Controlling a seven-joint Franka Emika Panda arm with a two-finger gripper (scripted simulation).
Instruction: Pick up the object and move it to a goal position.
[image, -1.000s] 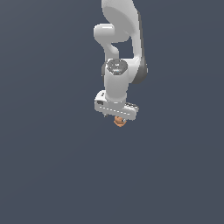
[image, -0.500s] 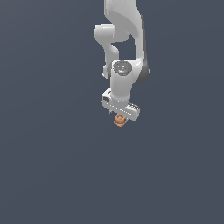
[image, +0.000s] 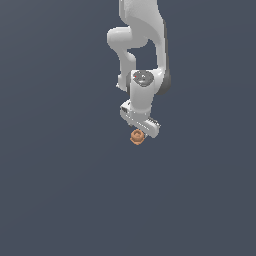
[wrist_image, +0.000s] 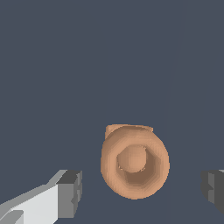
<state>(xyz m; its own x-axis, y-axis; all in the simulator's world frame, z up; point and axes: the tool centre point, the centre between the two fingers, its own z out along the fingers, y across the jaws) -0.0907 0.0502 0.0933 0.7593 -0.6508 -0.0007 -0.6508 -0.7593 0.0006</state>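
The object (image: 136, 137) is a tiny orange-brown ringed lump lying on the dark grey floor, right under the white arm's hand. In the wrist view the object (wrist_image: 134, 161) shows as a rounded ring with a knob in its middle. My gripper (wrist_image: 141, 192) is open. Its two dark fingertips (wrist_image: 70, 192) stand on either side of the object with clear gaps, touching nothing. In the exterior view the gripper (image: 139, 131) hangs tilted just above the object, and its fingers are mostly hidden behind the hand.
A plain dark grey floor (image: 60, 190) fills both views. The white arm (image: 142, 45) rises from the hand out of the exterior view's top edge.
The hand has turned about its axis and now sits slanted. The arm's links have shifted slightly toward the exterior view's right. The object has not moved.
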